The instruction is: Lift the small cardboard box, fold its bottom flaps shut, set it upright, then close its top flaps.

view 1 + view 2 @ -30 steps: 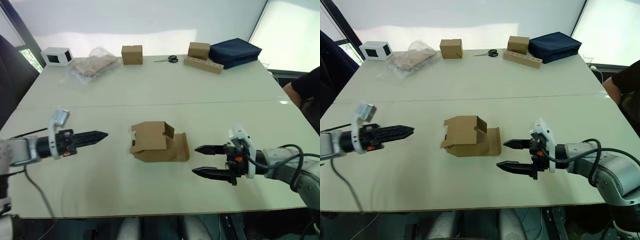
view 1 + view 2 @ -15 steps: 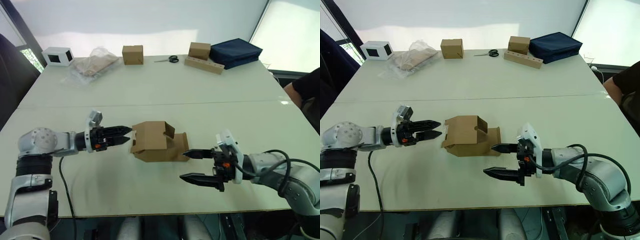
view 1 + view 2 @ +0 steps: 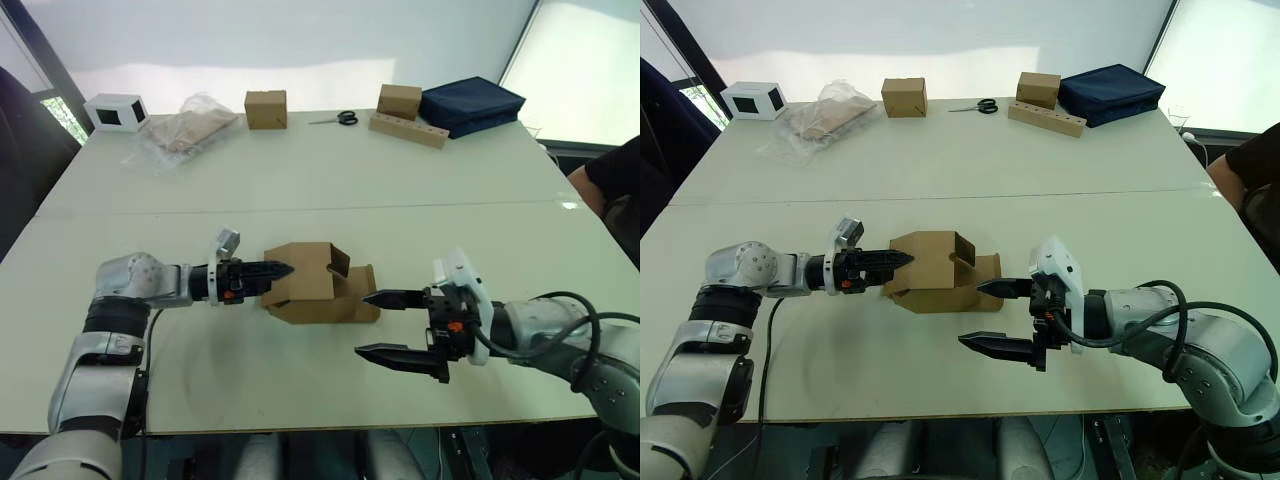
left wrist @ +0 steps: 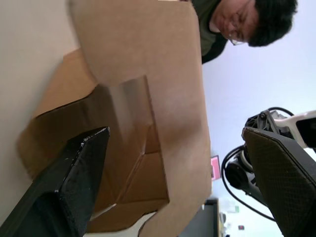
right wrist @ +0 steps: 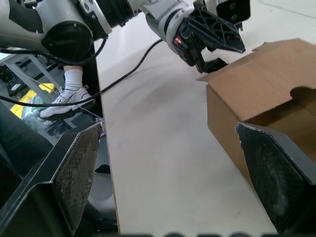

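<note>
The small cardboard box [image 3: 312,283] lies on its side at the middle of the table, both ends open. One flap [image 3: 362,296] lies flat on the table toward my right gripper, and a notched flap [image 3: 338,262] stands up above it. I cannot tell which end holds the bottom flaps and which the top flaps. My left gripper [image 3: 279,270] is open at the box's left end, and in the left wrist view a cardboard wall [image 4: 148,98] runs between its fingers. My right gripper [image 3: 362,324] hangs open just right of the box, nothing between its fingers.
Along the far edge stand a white box with a dark window [image 3: 113,111], a plastic bag [image 3: 185,128], another brown box [image 3: 265,108], scissors [image 3: 340,119], a wooden block [image 3: 405,129] and a dark blue bag [image 3: 470,104]. A person [image 3: 620,180] sits at the right.
My left gripper has travelled right across the table and now reaches the box's left end. My right gripper moved left toward the box, then held about still, open.
</note>
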Motion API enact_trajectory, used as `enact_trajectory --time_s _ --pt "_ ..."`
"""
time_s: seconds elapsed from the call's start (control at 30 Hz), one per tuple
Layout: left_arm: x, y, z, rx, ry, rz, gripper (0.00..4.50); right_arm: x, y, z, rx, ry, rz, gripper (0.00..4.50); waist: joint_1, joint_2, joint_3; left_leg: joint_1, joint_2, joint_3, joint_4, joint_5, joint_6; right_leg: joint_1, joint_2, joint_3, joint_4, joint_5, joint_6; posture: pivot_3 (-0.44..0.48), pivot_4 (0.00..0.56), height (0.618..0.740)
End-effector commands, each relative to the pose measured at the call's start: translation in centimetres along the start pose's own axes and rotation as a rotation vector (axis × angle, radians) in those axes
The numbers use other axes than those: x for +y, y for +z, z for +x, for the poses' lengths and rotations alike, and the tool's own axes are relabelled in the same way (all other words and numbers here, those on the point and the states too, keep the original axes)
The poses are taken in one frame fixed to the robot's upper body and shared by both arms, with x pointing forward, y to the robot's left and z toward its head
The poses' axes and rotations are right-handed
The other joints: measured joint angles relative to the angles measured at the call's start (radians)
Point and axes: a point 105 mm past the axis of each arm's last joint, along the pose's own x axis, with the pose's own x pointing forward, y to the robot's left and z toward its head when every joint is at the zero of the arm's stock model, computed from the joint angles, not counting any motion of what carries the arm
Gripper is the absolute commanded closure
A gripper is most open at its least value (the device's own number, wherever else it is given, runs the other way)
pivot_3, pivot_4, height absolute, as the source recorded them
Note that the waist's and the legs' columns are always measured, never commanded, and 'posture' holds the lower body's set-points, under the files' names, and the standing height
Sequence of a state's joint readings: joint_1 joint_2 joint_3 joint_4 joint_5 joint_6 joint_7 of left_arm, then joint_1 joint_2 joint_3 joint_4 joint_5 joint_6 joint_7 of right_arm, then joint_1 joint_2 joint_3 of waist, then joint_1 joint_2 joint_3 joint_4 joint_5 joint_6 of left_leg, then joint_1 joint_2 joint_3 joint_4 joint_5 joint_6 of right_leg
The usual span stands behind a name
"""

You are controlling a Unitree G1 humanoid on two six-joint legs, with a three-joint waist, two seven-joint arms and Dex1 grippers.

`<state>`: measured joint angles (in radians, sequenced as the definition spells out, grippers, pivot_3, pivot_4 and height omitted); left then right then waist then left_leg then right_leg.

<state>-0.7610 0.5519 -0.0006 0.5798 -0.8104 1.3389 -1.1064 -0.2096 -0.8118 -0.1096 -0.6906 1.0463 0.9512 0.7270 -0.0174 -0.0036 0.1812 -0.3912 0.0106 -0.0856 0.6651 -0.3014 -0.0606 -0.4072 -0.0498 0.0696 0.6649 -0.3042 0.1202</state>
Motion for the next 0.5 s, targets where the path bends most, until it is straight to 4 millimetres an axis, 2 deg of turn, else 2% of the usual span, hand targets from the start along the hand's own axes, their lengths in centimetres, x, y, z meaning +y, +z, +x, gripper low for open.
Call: enact_trajectory --time_s 0.03,0.27,0.5 --pt "-0.7 0.8 0.5 -0.018 -0.048 0.016 0.08 0.3 0.9 -0.4 -0.007 -0.034 -0.038 0.00 0.000 0.000 0.000 0.000 0.000 0.000 0.000 0.000 0.000 0.000 0.000 0.000 0.000 0.000 0.000 0.000 0.150 0.740" --pt "-1.2 1.2 1.4 -0.021 -0.089 0.023 0.08 -0.8 -0.7 -2.1 0.090 -0.145 -0.017 0.00 0.002 0.000 0.000 0.000 0.000 0.000 0.000 -0.001 0.001 0.000 0.000 0.000 0.000 0.000 0.000 0.000 0.150 0.740" --pt "-1.3 1.1 1.9 -0.010 -0.099 0.027 0.08 -1.4 -0.4 -3.2 0.095 -0.203 -0.025 0.00 -0.001 0.000 0.000 0.000 0.000 0.000 0.000 -0.001 0.001 0.000 0.001 0.000 0.000 0.000 0.000 0.000 0.150 0.740"
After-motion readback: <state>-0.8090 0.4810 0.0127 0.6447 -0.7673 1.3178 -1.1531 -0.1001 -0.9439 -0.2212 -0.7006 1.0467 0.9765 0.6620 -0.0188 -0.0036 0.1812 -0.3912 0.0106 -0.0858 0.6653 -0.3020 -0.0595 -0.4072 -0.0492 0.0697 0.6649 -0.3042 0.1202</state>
